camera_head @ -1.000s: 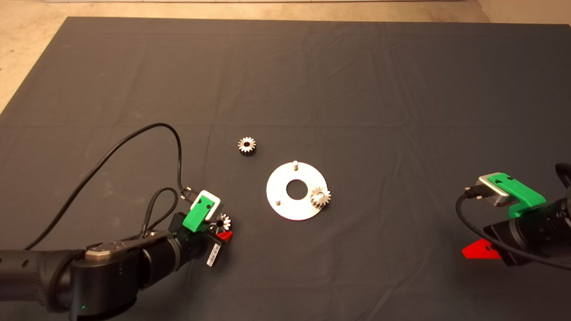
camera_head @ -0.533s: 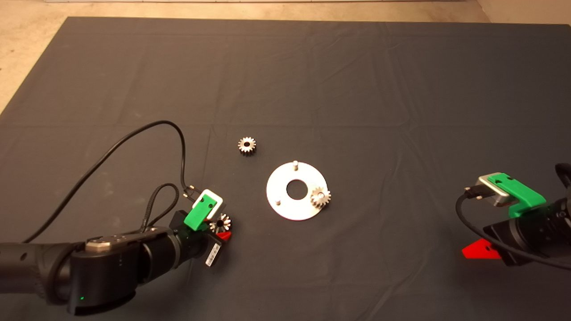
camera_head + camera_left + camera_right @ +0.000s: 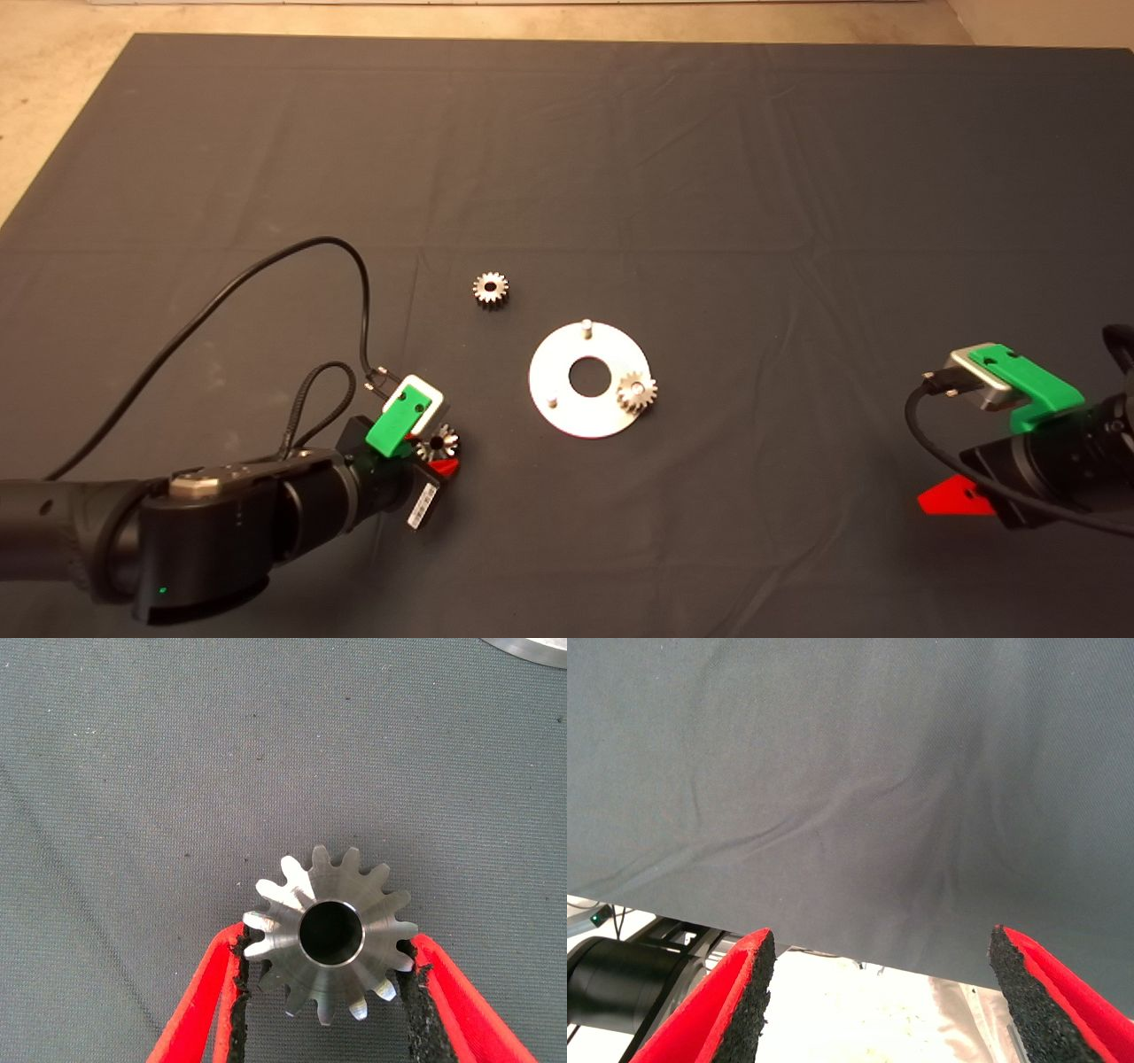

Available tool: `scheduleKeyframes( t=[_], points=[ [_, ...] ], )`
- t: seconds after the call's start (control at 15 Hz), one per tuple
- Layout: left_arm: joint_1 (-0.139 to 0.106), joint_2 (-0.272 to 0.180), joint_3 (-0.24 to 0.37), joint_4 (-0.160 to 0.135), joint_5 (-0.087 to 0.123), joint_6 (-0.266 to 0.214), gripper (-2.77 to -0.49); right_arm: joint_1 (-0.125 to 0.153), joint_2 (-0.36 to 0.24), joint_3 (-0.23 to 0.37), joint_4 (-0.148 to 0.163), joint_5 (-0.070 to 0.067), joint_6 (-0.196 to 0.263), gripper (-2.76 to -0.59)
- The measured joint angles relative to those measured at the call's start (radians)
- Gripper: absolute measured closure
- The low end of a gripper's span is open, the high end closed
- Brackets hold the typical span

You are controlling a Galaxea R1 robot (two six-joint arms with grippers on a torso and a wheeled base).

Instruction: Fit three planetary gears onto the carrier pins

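Note:
A flat silver disc lies mid-mat with two bare carrier pins, one at its far edge and one at its near left. One planetary gear sits on the disc's right side. Another gear lies loose on the mat beyond the disc to the left. My left gripper, left of the disc, is shut on a further gear, its black pads pressing the teeth on both sides. My right gripper waits at the lower right, open over bare mat.
The dark mat covers the table, with pale floor past its far edge. A black cable loops off the left wrist over the mat. The disc's rim shows at the edge of the left wrist view.
The left arm and its cable have shifted only slightly; the gear stays between the left fingers. The right arm has not moved.

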Motion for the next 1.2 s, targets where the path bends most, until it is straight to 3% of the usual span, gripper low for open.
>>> scheduleKeyframes(
  t=[0.53,0.73,0.93,1.07,1.2],
  points=[
    [-0.017,0.003,-0.006,-0.021,0.003,0.006,-0.8,0.0,0.0,0.0,0.0,0.0,0.0,-1.78],
    [-0.055,0.003,-0.006,-0.065,0.007,0.033,-0.74,0.0,0.0,0.0,0.0,0.0,0.0,-1.78],
    [-0.119,0.003,0.001,-0.11,0.018,0.038,-0.72,0.0,0.0,0.0,0.0,0.0,0.0,-1.78],
    [-0.129,0.01,0.017,-0.117,0.023,0.04,-0.66,0.0,0.0,0.0,0.0,0.0,0.0,-1.78],
    [-0.129,0.036,0.037,-0.125,0.042,0.041,-0.66,0.0,0.0,0.0,0.0,0.0,0.0,-1.78]
  ],
)
